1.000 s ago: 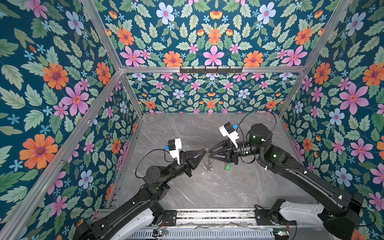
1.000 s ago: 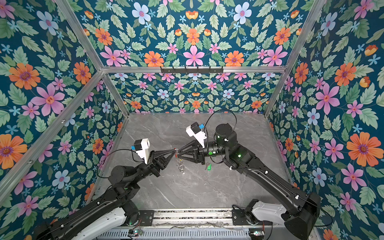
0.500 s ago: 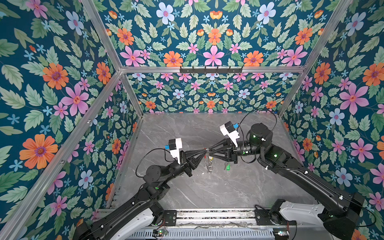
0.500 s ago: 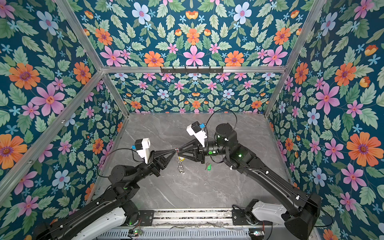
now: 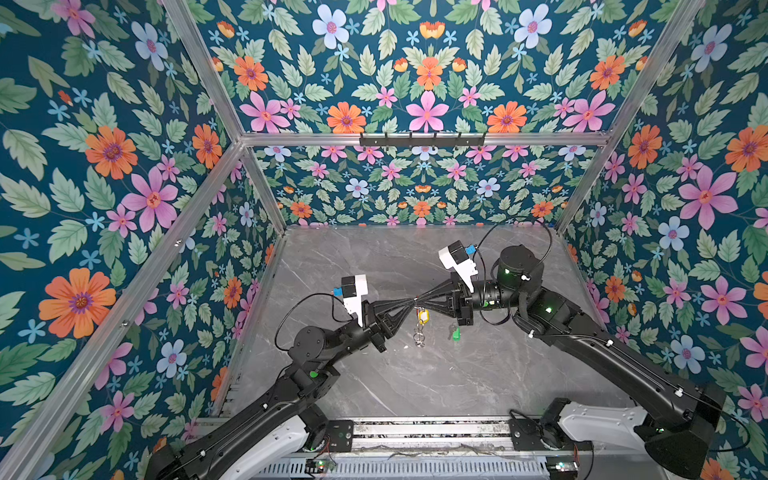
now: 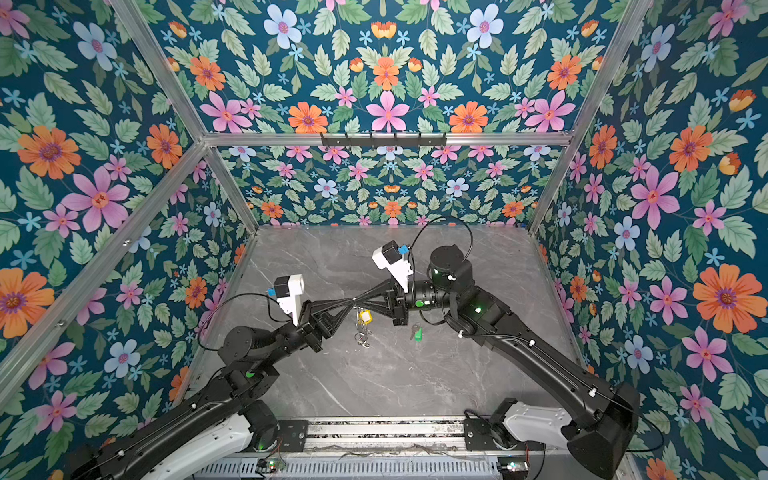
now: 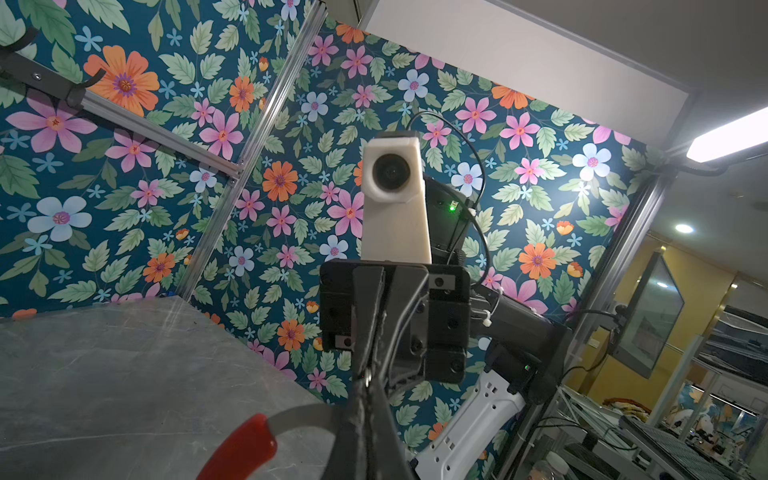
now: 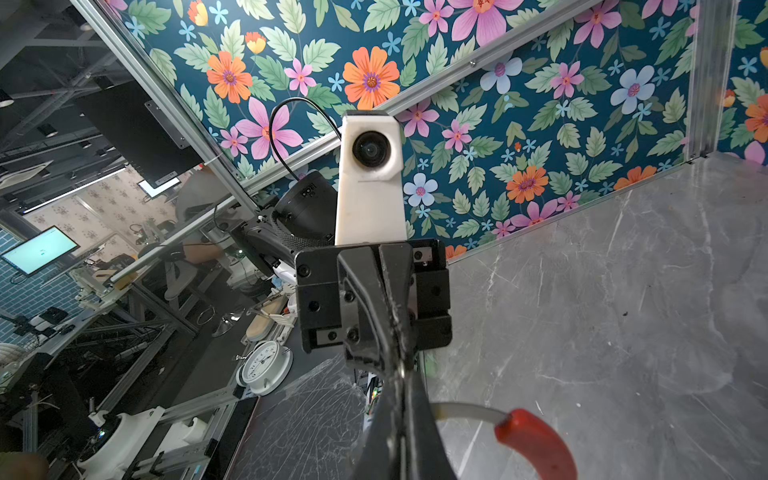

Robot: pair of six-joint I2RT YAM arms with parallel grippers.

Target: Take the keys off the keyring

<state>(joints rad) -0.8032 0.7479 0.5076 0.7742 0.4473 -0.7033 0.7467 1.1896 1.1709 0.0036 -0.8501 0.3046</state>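
Pincers meet tip to tip in both top views, left pincer (image 5: 411, 302) against right pincer (image 5: 424, 299); yellow-tagged key (image 5: 422, 316) hangs at six o'clock, green-tagged key (image 5: 456, 333) lies on the counter (image 5: 415, 386) at four. Left wrist: its pincer clamps the keyring (image 7: 249, 442). Right wrist: that pincer clamps it too.

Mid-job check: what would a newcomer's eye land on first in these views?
The loud floral walls all round, then the left gripper and right gripper meeting tip to tip above mid-table, both shut on the keyring. The yellow-tagged key hangs below them; the green-tagged key lies on the table just right of it.
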